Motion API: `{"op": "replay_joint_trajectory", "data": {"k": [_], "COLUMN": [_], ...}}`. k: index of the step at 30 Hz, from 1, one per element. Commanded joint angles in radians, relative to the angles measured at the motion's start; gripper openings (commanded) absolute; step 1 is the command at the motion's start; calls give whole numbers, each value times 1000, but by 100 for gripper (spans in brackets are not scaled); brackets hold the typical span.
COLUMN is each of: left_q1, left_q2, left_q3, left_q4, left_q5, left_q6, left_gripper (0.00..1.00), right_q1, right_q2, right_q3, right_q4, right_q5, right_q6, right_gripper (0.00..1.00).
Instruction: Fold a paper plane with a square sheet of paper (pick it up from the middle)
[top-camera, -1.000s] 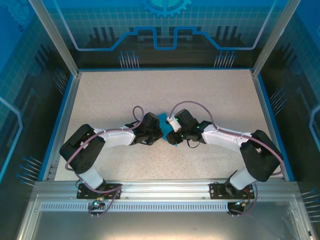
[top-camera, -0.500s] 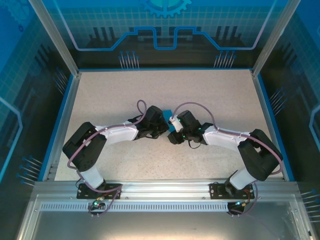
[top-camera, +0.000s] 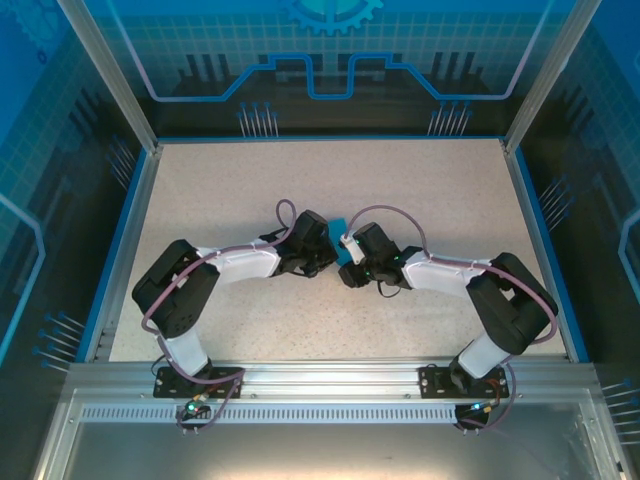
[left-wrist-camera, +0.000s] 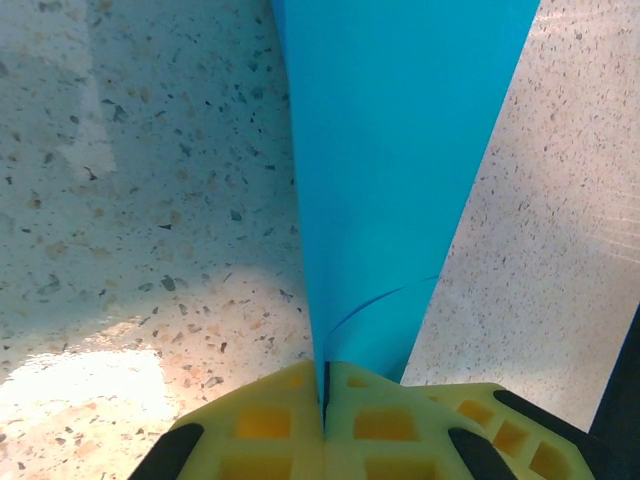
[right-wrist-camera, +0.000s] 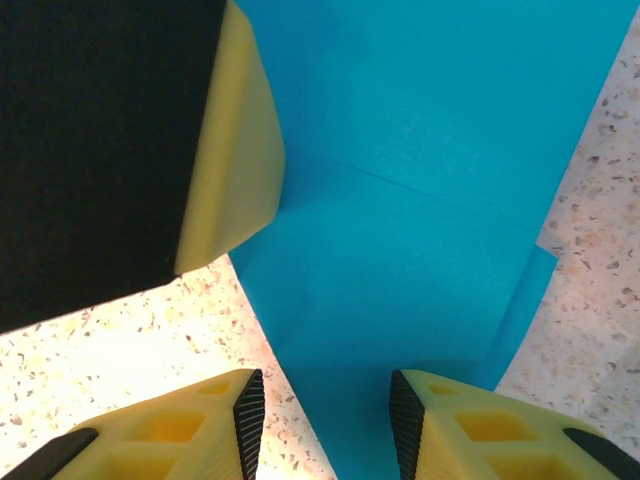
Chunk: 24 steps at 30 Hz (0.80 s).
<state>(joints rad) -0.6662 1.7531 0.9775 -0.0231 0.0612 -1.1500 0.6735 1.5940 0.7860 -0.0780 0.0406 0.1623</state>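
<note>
Top external view: teal-blue sheet of thin paper (top-camera: 341, 249), folded and creased, at mid-table between the two wrists. Left wrist view: pinched at its near end in the closed yellow fingers of left gripper (left-wrist-camera: 324, 405), stretching away over speckled beige tabletop (left-wrist-camera: 120, 200). Right wrist view: runs down between the parted yellow fingers of right gripper (right-wrist-camera: 327, 410), spread around it, not clamped.

The paper (top-camera: 341, 226) lies at the middle of the table (top-camera: 250, 180), between the left tool (left-wrist-camera: 323, 400) and the right tool (right-wrist-camera: 325, 405).
</note>
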Motion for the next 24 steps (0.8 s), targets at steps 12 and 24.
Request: {"op": "replay_joint_trajectory", "data": {"k": [12, 24], "left_q1": [35, 60], "left_q2": [-7, -55], "left_q3": [21, -17], "left_q4": [-24, -16], "left_q5": [94, 107], "left_q6": [-40, -48], "left_gripper": [4, 14], "right_q1": [36, 43], "right_q2": [39, 37], "right_q3": [-4, -7], "right_q4": [83, 75], "right_q5": [102, 59], "right_q6": [-43, -41], "right_gripper": [44, 14]}}
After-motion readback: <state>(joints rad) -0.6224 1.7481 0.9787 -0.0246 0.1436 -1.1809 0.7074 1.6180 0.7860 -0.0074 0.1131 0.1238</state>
